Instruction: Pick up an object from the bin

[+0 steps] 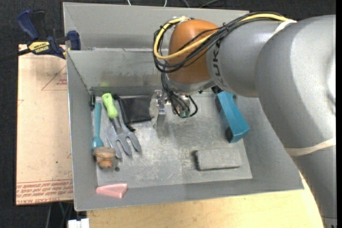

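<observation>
The hand, spread or pressed I cannot tell, sits three o'clock of the flat black square pad, nothing lifted yet.

Bin: grey metal, dull, scratched floor. Blue block at 3 o'clock: smooth plastic. Grey block at 5 o'clock: rough, matt. Green handle at 9 o'clock: shiny plastic.

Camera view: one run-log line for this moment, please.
gripper: over bin centre | nearest: black flat piece, beside it on view's left | held: nothing seen | also: blue block, grey pad, green-handled tool
</observation>
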You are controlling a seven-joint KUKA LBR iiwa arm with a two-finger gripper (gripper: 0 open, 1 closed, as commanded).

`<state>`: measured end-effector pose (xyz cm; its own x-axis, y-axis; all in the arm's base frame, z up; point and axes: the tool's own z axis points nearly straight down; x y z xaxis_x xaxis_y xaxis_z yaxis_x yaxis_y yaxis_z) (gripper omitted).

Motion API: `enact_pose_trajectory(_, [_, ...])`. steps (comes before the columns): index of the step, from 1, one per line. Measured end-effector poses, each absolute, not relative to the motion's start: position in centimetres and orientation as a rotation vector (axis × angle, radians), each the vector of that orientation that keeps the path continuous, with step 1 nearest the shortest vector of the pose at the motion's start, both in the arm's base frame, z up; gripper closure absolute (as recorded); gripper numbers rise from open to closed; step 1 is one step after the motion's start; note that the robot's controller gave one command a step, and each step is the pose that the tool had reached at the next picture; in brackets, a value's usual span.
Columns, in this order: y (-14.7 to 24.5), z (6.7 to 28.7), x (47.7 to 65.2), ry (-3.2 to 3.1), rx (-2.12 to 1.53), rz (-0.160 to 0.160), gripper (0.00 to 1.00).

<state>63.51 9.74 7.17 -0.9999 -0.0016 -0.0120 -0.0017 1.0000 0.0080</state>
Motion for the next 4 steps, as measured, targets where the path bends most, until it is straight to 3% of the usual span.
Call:
enact_pose_trajectory(1, [9.3,14.7,62.5,3.132,0.087,0.013,1.00])
enact_pose_trajectory(2, [9.9,22.3,61.5,3.129,-0.044,0.014,1.00])
enact_pose_trajectory(3, [10.1,15.1,62.5,3.129,-0.025,0.015,1.00])
enact_pose_trajectory(4, [11.4,12.9,64.1,3.104,-0.378,0.012,1.00])
